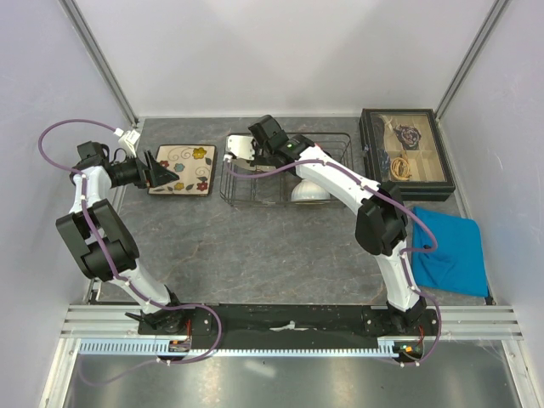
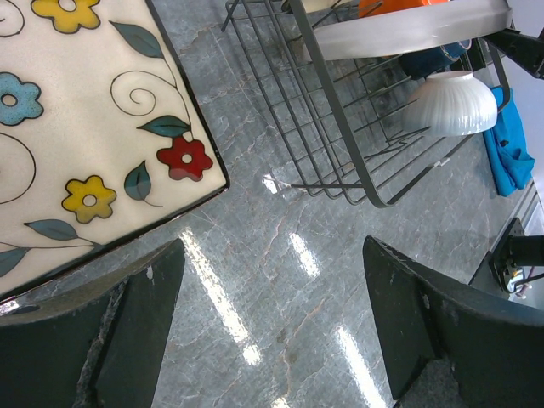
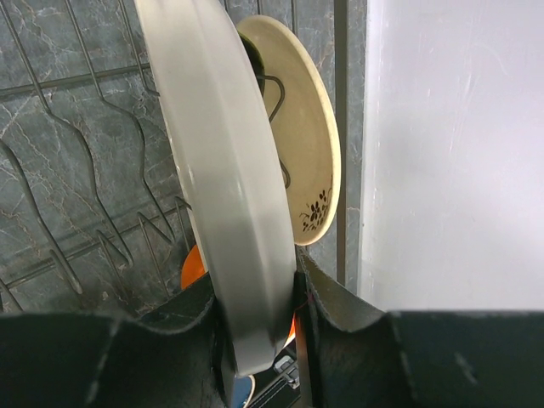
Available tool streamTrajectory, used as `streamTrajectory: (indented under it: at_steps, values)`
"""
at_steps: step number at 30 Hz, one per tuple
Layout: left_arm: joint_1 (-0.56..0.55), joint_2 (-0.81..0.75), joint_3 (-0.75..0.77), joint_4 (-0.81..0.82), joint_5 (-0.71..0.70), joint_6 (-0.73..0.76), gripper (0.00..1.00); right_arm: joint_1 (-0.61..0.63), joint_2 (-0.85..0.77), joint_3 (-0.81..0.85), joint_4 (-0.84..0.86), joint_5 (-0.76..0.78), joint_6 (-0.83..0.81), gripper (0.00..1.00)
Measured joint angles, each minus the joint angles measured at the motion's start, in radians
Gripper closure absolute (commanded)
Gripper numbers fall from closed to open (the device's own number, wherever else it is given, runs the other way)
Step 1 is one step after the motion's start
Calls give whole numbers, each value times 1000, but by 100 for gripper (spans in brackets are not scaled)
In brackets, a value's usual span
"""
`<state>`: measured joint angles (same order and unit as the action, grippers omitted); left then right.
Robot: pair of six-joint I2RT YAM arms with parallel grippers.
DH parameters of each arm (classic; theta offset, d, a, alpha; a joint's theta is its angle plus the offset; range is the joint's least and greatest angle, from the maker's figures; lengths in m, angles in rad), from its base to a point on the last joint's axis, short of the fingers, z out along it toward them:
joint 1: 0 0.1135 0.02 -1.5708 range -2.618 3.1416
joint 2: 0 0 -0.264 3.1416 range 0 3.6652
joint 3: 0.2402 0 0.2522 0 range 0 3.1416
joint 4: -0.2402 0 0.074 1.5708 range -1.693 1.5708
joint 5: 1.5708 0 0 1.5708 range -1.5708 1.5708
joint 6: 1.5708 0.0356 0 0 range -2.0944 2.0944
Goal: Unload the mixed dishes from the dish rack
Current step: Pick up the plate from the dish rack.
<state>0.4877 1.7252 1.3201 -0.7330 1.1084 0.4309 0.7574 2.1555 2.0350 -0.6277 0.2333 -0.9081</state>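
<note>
The square cream plate with flowers [image 1: 181, 169] lies flat on the table left of the dish rack [image 1: 285, 174]; it also shows in the left wrist view [image 2: 85, 110]. My left gripper [image 1: 161, 175] is open and empty at the plate's near-left edge, jaws wide over bare table [image 2: 276, 323]. My right gripper [image 1: 255, 155] is shut on the round pale plate [image 3: 221, 170], held on edge over the rack's left end [image 1: 240, 146]. Behind it stands a cream plate [image 3: 302, 144]. The orange cup [image 3: 194, 268] and the white bowl [image 1: 308, 192] sit in the rack. The dark blue mug [image 2: 432, 61] is partly hidden.
A black glass-lidded box of trinkets [image 1: 405, 153] stands at the back right. A blue cloth [image 1: 446, 248] lies right of the right arm. White walls close the table on three sides.
</note>
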Motion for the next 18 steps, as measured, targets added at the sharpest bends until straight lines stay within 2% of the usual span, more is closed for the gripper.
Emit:
streamTrajectory:
  at_steps: [18]
  values:
    - [0,0,3,0,-3,0,9,5,4,65,-50,2,-51,100]
